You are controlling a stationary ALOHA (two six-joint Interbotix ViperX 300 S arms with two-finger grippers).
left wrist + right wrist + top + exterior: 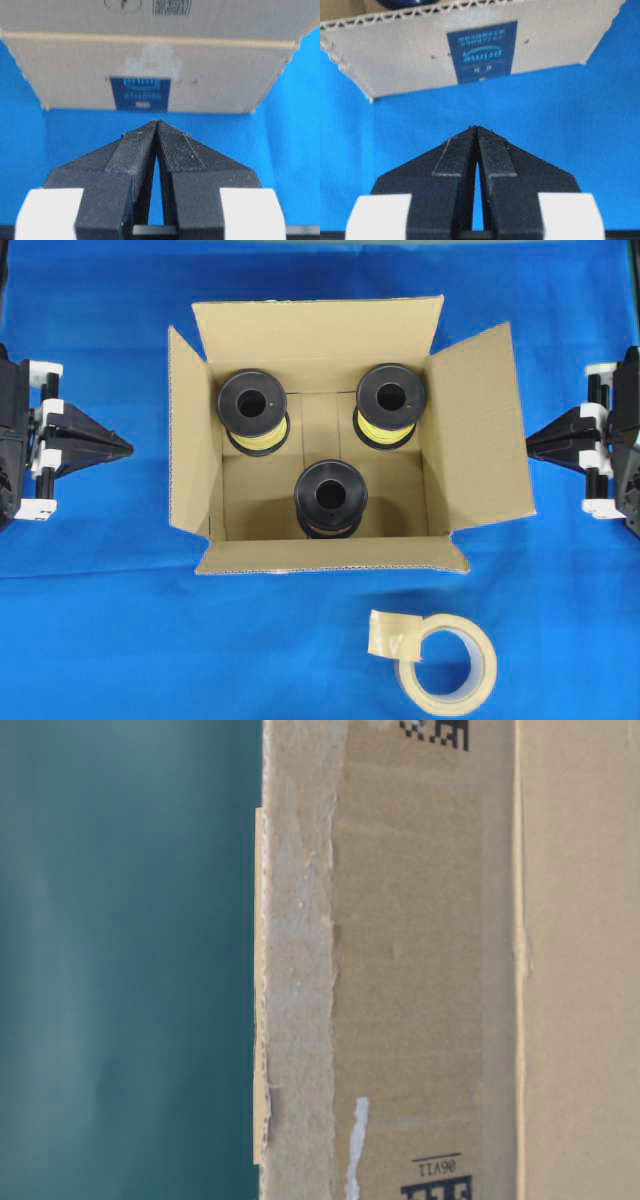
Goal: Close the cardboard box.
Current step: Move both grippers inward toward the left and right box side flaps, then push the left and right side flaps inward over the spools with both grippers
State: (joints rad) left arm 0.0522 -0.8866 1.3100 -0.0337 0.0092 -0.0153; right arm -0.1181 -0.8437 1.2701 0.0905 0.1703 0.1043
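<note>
This looks like a robotics lab bench set up for packing trials. A blue cloth [560, 640] covers the whole work surface edge to edge, like a staged backdrop rather than a home or shop counter. Two black robot arms with white 3D-printed-looking parts sit fixed at the left edge [40, 440] and the right edge [600, 440]. Between them lie only shipping goods: an open cardboard box [480, 430] holding three black spools [330, 498], and a beige tape roll [445, 660] nearby.
</note>
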